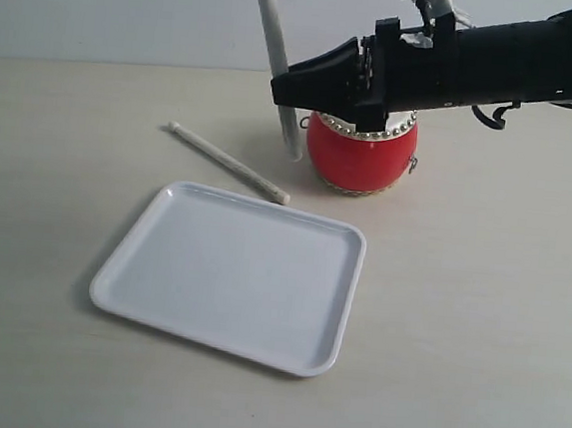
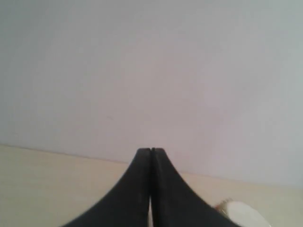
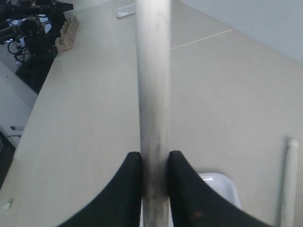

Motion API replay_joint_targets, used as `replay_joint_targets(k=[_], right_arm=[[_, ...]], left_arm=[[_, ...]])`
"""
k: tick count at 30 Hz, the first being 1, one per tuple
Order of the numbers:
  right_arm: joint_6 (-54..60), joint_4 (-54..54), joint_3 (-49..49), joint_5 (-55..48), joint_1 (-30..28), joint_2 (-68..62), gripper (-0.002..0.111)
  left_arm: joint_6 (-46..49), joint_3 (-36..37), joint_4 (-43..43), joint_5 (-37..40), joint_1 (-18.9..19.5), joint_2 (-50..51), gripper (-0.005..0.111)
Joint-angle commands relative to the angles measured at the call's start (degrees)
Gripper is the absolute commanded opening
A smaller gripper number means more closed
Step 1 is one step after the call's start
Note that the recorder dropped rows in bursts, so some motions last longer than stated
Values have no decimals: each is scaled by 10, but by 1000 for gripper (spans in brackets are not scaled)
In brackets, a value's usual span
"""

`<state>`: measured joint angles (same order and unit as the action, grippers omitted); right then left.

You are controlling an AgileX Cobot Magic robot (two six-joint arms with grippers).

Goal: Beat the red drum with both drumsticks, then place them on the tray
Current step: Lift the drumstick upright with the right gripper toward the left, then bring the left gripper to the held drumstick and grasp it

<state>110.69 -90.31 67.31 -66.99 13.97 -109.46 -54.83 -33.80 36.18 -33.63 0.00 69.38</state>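
A drumstick (image 1: 276, 63) was pinched, nearly upright, by the right hand (image 3: 155, 158), the red drum (image 1: 361, 156) close beside; it could be twisted loose by a strike. The left hand (image 2: 150, 151) was pressed together, empty.

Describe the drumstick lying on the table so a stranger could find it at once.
Start at the white tray; just beyond its far rim, beside the red drum, lies a slim pale drumstick. Unlike its twin, held upright in the right gripper, it lies flat.

Pale tabletop (image 1: 475, 341), plain wall (image 1: 104, 8) behind. Notched wooden block (image 3: 67, 32) at table edge, dark equipment (image 3: 33, 26) beside.
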Motion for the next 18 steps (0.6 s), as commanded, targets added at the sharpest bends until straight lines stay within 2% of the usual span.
replay_joint_targets(k=[1,3,7,9,14,16,18], right_arm=[[6,-54,6,-2,1,-13,0],[6,-62,10,-1,1,-21,0],[-64,-57,26,-1,4,-34,0],[-95,-33,37,0,15,-40,0],[-109,-9,57,34,57,-47,0],[-109,-9,57,60,69,-47,0],[-106,-9,57,77,81,-53,0]], left_arm=[[-57,-33,158,-234,-1,148,1],[-58,-57,219,-300,-1,201,1],[-93,-111,304,-312,-1,266,9],[-106,-133,336,-318,-1,291,20],[-104,-164,376,-363,-12,321,57],[-101,-170,392,-363,-18,322,65],[-99,-170,393,-363,-26,322,68]])
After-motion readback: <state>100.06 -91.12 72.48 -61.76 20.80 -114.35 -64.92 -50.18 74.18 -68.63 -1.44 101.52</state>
